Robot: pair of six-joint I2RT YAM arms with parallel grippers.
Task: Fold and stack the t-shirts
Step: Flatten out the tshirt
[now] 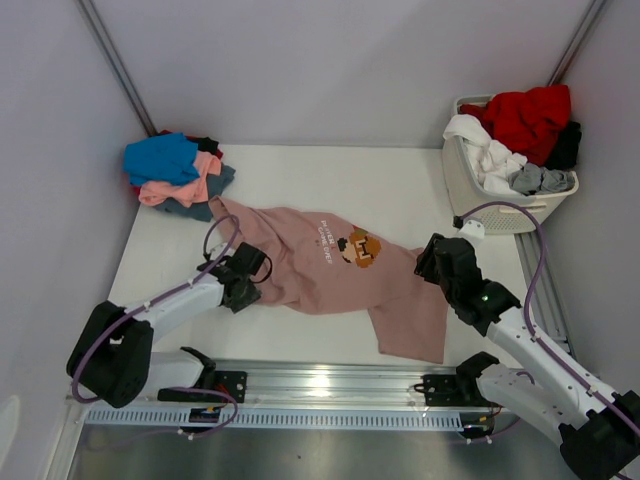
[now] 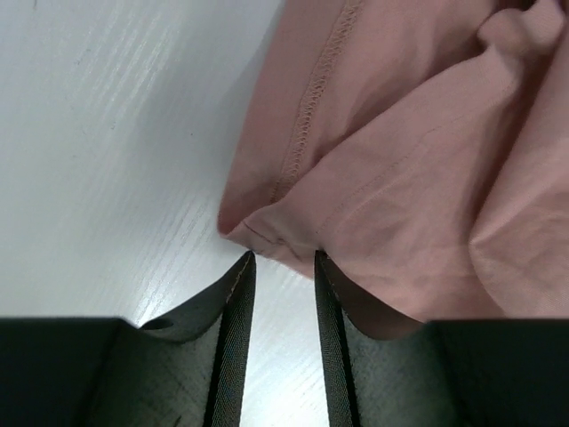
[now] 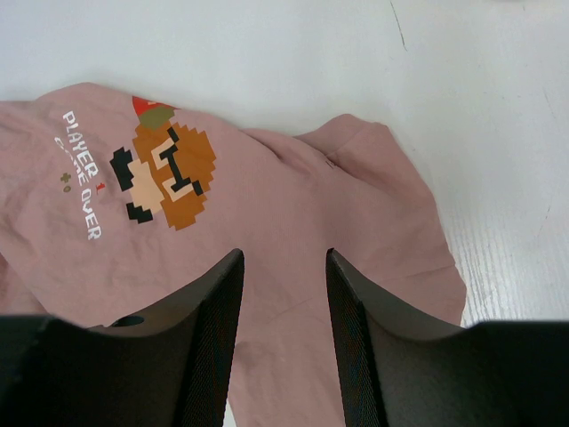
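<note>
1. dusty-pink t-shirt point(image 1: 310, 270) lies crumpled mid-table point(image 1: 400, 180), print up; one end trails toward 5 o'clock
2. left gripper point(image 1: 243, 278) at the tee's 9 o'clock edge; jaws parted, released; bare table between them, tips right at a folded hem corner
3. right gripper point(image 1: 432, 262) at the tee's 3 o'clock edge; fingers apart, gripping nothing; flat pink cloth shows in the gap
4. pile of t-shirts point(image 1: 178, 172), blue, salmon, slate and red, at table's 10 o'clock corner; pink tee's far end reaches it
5. laundry basket point(image 1: 478, 200) at 2 o'clock; heaped garments point(image 1: 525, 115) inside, red, white, grey
</note>
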